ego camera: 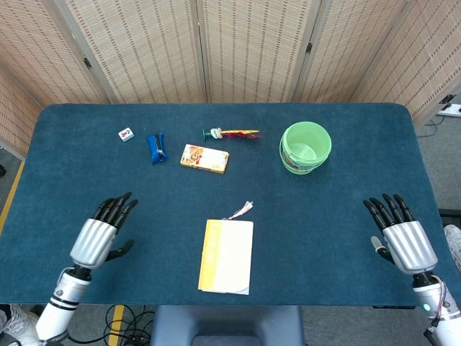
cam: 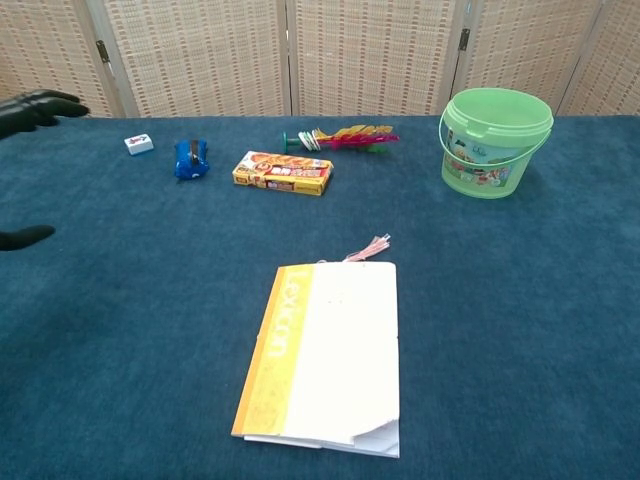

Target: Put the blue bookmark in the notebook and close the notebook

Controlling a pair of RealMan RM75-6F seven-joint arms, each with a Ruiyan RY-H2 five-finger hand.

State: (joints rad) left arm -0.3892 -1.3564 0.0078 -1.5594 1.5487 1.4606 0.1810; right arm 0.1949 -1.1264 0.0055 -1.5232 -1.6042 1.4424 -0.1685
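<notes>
Notebook [ego camera: 226, 256] is seen closed, flat on table [ego camera: 72, 180], near front edge, approx centre; white cover w/ yellow spine strip on its left side. A pink tassel [ego camera: 243, 210] is seen sticking out at top edge of notebook; bookmark body itself can't be made out.

L hand [ego camera: 101, 236] is held over table at front-left, well apart from notebook, fingers spread, nothing held. In chest view only its dark fingertips [cam: 35, 108] are caught at left edge. R hand [ego camera: 403, 236] is held at front-right, fingers apart and extended, nothing held; not caught in chest view.

At back of table: small white tile [ego camera: 126, 134], blue object [ego camera: 155, 147], orange printed box [ego camera: 204, 158], feathered shuttlecock-type toy [ego camera: 232, 133], green bucket [ego camera: 305, 147] standing upright. All well apart from notebook.
</notes>
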